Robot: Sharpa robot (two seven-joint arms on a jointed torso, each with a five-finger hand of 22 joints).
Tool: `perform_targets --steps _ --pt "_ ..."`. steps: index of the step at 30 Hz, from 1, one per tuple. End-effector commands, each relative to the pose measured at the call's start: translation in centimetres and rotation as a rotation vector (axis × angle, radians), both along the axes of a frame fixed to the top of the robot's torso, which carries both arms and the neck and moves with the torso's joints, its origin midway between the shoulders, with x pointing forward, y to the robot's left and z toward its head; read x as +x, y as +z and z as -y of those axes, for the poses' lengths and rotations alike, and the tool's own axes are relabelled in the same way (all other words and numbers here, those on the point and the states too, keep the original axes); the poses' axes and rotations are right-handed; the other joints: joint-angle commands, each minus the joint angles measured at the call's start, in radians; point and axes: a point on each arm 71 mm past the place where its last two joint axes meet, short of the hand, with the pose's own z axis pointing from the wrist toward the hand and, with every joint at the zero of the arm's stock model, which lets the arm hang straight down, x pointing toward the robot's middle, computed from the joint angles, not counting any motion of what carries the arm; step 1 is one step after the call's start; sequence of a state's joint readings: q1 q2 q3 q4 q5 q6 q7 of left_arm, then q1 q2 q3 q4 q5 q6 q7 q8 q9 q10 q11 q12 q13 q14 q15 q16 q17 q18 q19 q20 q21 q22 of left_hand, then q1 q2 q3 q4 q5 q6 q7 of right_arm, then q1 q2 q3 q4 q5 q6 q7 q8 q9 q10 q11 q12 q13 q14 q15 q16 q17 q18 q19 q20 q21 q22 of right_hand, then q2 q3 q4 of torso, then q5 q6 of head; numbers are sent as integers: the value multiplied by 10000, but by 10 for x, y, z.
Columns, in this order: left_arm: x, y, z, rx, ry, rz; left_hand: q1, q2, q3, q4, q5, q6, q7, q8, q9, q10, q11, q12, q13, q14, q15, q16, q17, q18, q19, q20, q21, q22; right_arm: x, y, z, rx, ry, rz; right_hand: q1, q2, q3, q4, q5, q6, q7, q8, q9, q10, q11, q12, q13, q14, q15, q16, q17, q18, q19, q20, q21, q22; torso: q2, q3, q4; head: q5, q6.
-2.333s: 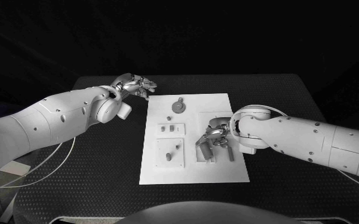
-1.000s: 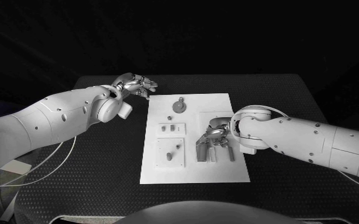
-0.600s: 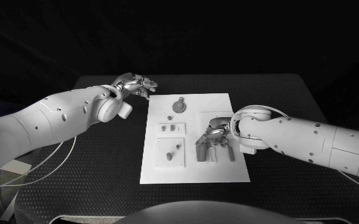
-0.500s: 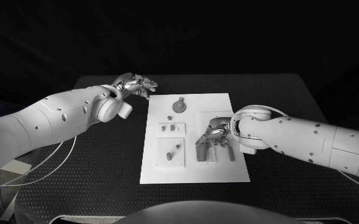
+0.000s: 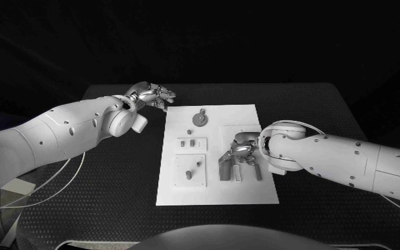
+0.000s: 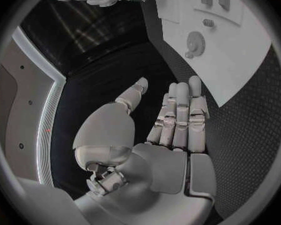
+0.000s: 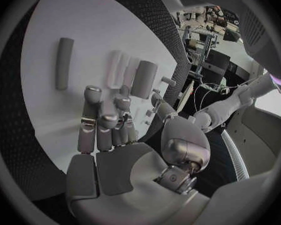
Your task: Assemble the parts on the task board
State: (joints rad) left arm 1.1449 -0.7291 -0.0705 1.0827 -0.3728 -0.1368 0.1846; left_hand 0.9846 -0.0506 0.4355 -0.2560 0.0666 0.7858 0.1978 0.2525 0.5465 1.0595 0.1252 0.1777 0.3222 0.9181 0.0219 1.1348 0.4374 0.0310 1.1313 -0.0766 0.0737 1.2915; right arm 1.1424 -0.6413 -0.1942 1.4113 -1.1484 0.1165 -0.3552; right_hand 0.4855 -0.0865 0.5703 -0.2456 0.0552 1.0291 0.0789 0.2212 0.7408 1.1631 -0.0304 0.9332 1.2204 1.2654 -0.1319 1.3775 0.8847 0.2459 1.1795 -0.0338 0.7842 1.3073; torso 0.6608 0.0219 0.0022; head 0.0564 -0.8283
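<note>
The white task board [image 5: 250,117] lies in the middle of the black table. My right hand [image 5: 241,150] hovers over its right half, fingers bent down toward the board [image 7: 65,25], with nothing between them and the thumb. Just past the fingertips [image 7: 92,91] lies a grey cylinder [image 7: 143,79], and a long grey peg [image 7: 64,62] lies further off. Grey bars [image 5: 225,169] lie under that hand. My left hand [image 5: 152,96] is off the board's far left corner, fingers straight and empty [image 6: 178,115]. A round toothed part [image 5: 198,118] [image 6: 195,43] sits near the far edge.
Two small pegs [image 5: 190,143] and a slanted part [image 5: 189,173] sit in raised squares on the board's left half. Black table [image 5: 100,192] surrounds the board on all sides. A white cable [image 5: 58,186] loops at the left.
My right forearm has shifted slightly nearer and lower, while its hand stays over the same spot on the board. The left arm has not moved.
</note>
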Motion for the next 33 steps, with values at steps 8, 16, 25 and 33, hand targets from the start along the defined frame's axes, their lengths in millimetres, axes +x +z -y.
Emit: perform_targets --steps 8,16,25,33 --pt "0 1 2 -130 -121 15 -68 -9 6 32 -45 -3 82 42 11 -99 5 68 -14 38 -43 -61 10 210 17 -47 -51 -6 8 11 2 112 -157 1066 5 -180 123 117 -45 -19 28 56 69 -37 3 45 -14 37 -56 -63 14 159 60 -83 -34 161 -1 -3 -3 3 25" --pt "0 1 2 -126 -126 2 -72 -8 6 34 -46 -3 82 43 11 -100 5 72 -14 37 -43 -61 11 210 16 -46 -50 -5 9 19 3 277 -208 1182 -2 -210 145 151 -45 -15 27 55 76 -32 1 48 -17 46 -57 -65 15 159 70 -87 -35 160 0 -4 2 0 27" --pt "0 1 1 -115 -113 -8 -77 -4 7 36 -46 -2 82 45 12 -102 5 76 -15 36 -42 -61 11 209 16 -46 -50 -5 2 25 11 387 -167 1136 484 331 288 -87 -46 65 8 85 143 46 -19 101 -26 126 -72 -42 36 159 139 -104 16 189 0 -8 1 -2 35" --pt "0 1 0 -111 -108 -17 -80 -1 8 38 -45 -1 81 48 13 -102 5 80 -15 36 -42 -61 11 210 15 -46 -50 -5 -7 24 6 502 158 504 407 423 148 -64 -47 107 -2 87 165 66 -25 106 -41 143 -77 -41 46 159 137 -79 17 186 3 0 -4 18 -3"
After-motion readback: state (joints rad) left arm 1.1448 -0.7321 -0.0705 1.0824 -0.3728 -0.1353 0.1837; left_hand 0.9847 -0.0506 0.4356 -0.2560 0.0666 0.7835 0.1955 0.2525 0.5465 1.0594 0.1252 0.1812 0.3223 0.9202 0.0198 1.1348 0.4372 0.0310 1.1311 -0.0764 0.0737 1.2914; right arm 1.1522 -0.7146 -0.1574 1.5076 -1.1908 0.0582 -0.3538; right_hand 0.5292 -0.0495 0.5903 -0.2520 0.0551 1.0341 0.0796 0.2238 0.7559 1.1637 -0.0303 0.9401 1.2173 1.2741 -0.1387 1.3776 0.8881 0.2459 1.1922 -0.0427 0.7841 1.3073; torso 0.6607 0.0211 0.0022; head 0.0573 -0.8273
